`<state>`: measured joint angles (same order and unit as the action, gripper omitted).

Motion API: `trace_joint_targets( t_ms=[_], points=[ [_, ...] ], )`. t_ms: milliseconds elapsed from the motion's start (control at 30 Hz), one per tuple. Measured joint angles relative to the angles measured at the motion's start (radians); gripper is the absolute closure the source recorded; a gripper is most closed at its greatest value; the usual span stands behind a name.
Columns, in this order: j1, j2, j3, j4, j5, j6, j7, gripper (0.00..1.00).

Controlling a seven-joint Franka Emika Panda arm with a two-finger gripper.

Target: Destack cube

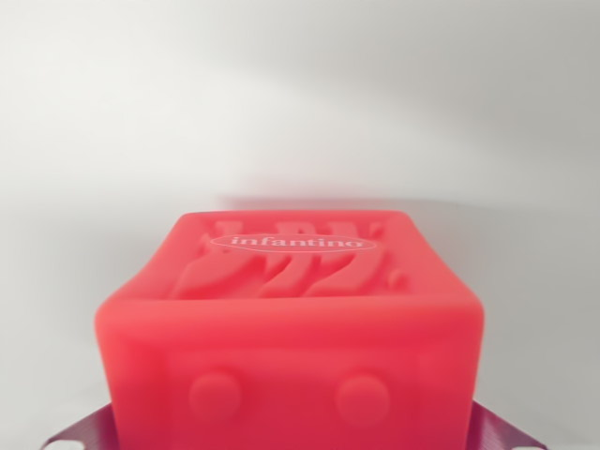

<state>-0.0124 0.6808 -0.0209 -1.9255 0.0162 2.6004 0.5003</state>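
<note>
Red cube (291, 328) stamped "infantino" fills the near view between the gripper's two purple fingers (502, 433) on the white desk (300, 112); tool state cannot be told.

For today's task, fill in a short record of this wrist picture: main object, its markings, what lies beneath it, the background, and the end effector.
main object: red cube, close to the camera
markings: raised relief and an oval "infantino" logo on top; two round bumps on the near face
beneath: cannot be seen
background: plain white surface
end effector: two purple gripper fingers, only corners showing
</note>
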Motion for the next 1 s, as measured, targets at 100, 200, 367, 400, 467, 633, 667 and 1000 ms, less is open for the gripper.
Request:
trace_joint_targets(
  t_ms=[100,200,367,400,467,633,667,1000],
  points=[
    [0.0,0.01,0.0,0.003,0.0,0.007,0.0,1.0],
    [0.0,0.017,0.001,0.006,0.0,0.011,0.0,1.0],
    [-0.001,0.028,0.001,0.011,0.0,0.017,0.0,1.0],
    [-0.001,0.029,0.001,0.011,0.0,0.018,0.0,1.0],
    [-0.001,0.03,0.001,0.012,0.0,0.02,0.0,1.0],
    [-0.001,0.031,0.001,0.012,0.0,0.022,0.0,1.0],
    [-0.001,0.031,0.001,0.012,0.0,0.022,0.0,0.0],
    [-0.001,0.034,0.001,0.013,0.0,0.023,0.0,0.0]
  ],
)
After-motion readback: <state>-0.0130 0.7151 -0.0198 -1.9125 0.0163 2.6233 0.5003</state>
